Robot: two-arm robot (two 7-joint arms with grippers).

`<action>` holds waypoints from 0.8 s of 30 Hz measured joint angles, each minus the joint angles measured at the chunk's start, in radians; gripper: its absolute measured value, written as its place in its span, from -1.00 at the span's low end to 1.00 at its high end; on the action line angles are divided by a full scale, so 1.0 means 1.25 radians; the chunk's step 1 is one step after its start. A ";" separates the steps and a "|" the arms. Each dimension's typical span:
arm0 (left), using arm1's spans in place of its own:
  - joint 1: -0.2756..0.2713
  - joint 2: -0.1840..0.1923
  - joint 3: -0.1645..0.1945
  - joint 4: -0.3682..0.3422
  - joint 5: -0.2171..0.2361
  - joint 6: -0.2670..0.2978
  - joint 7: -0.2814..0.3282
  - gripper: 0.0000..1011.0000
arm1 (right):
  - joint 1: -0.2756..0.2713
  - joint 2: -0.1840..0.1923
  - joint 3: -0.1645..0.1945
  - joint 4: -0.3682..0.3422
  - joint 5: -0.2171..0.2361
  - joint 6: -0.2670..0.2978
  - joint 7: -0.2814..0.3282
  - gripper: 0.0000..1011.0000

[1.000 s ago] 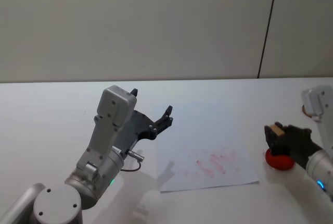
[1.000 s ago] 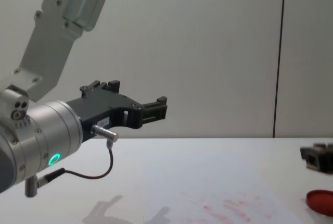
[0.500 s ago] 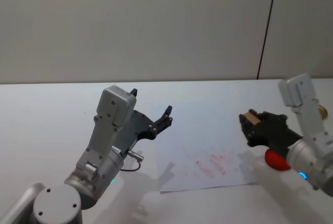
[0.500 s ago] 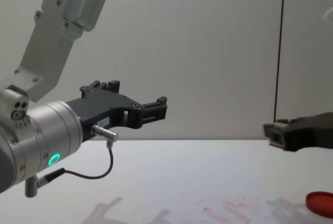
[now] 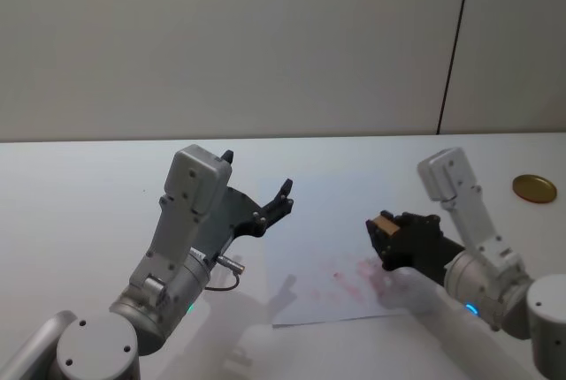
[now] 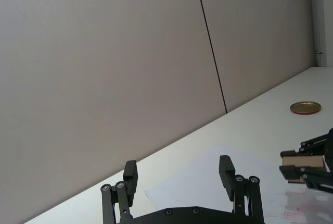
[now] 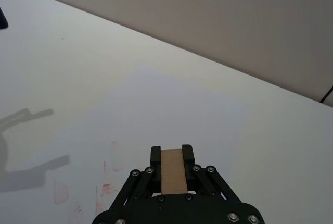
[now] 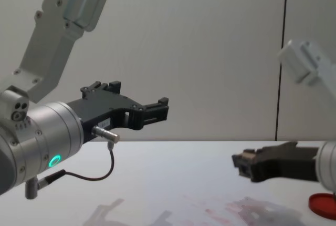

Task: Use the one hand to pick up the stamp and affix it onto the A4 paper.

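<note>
My right gripper [image 5: 386, 237] is shut on the stamp [image 5: 384, 222], a small tan wooden block, and holds it low over the A4 paper [image 5: 345, 230], above its red ink prints. The right wrist view shows the stamp [image 7: 173, 171] clamped between the black fingers with the paper [image 7: 177, 109] beneath. The chest view has this gripper [image 8: 242, 163] reaching in from the right, just above the sheet [image 8: 220, 205]. In the left wrist view the stamp [image 6: 303, 160] shows at the right. My left gripper [image 5: 256, 187] hangs open in the air to the left of the paper, holding nothing.
A red ink pad [image 8: 323, 203] lies on the table at the right. A round gold lid [image 5: 534, 188] rests at the far right of the white table [image 5: 88, 194]. A wall with a dark vertical seam [image 5: 453, 44] stands behind.
My right gripper has carried the stamp leftward from above the red ink pad to over the paper's printed area, and lower. The left arm has not moved.
</note>
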 joint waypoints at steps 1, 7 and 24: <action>0.000 0.000 0.000 0.000 0.000 0.000 0.000 0.96 | 0.005 -0.004 -0.004 0.014 -0.004 -0.005 0.003 -0.56; 0.000 0.000 0.000 0.000 0.000 0.000 0.000 0.96 | 0.016 -0.017 -0.014 0.059 -0.015 -0.029 0.014 -0.56; 0.000 0.000 0.000 0.000 0.000 0.000 0.000 0.96 | 0.021 -0.032 -0.035 0.150 -0.037 -0.161 0.020 -0.56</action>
